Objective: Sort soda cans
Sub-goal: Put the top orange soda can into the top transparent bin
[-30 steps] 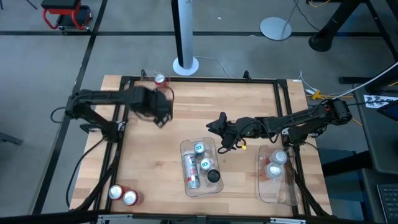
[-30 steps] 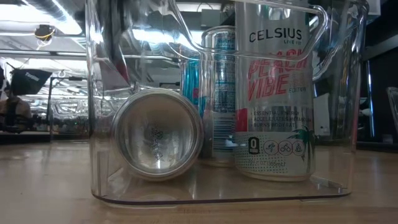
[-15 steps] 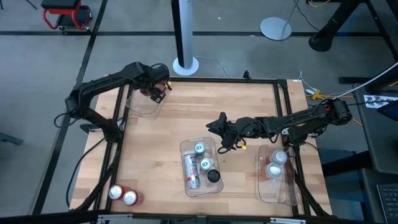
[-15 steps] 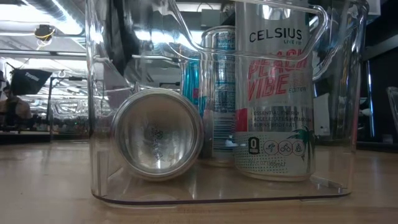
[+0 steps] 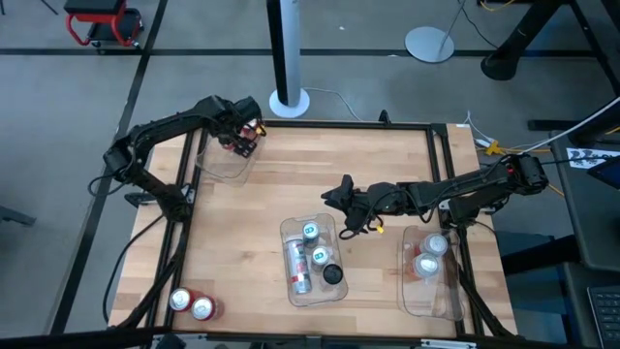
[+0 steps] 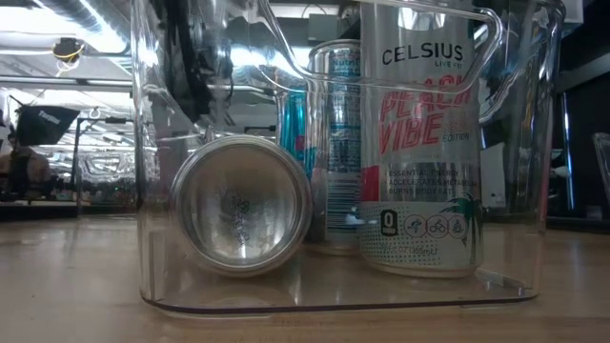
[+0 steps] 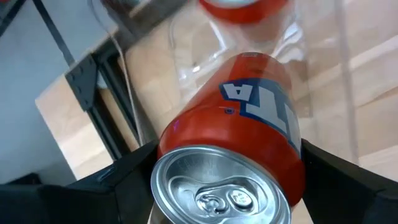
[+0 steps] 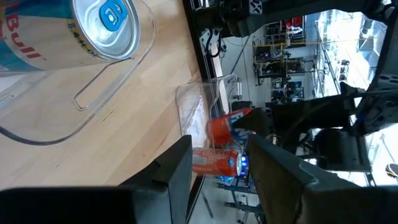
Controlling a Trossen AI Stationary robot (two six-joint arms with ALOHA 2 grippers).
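The left gripper (image 5: pixel 244 136) is over the clear bin (image 5: pixel 225 163) at the table's far left corner, and its fingers are pinched on a red can (image 7: pixel 239 134). In the left wrist view the can sits squarely between the two dark fingers (image 7: pixel 118 186), one pressing each side of its wall, with the silver top and pull tab turned back toward the camera. So the can's long axis runs straight out from the palm, along the line of the fingers, and its base leads the way toward the bin. Beyond that base the bin's transparent wall and floor show, and a second red can (image 7: pixel 244 7) lies farther out past the fingertips; the right wrist view also shows the held can above another red can (image 8: pixel 214 160) in that bin. My judgement is that the coming move is a release: once the jaws part, the can goes base first, so what counts is whether the base is already inside the rim and clear of the can beyond it, which I cannot settle from these views. The right gripper (image 5: pixel 352 215) waits beside the far end of the middle bin (image 5: pixel 289 233), fingers spread with nothing between them, and a blue-topped can (image 8: pixel 99 31) stands in that bin off to one side of them. It is well apart from the red can, so the left arm is the one placed to finish this.
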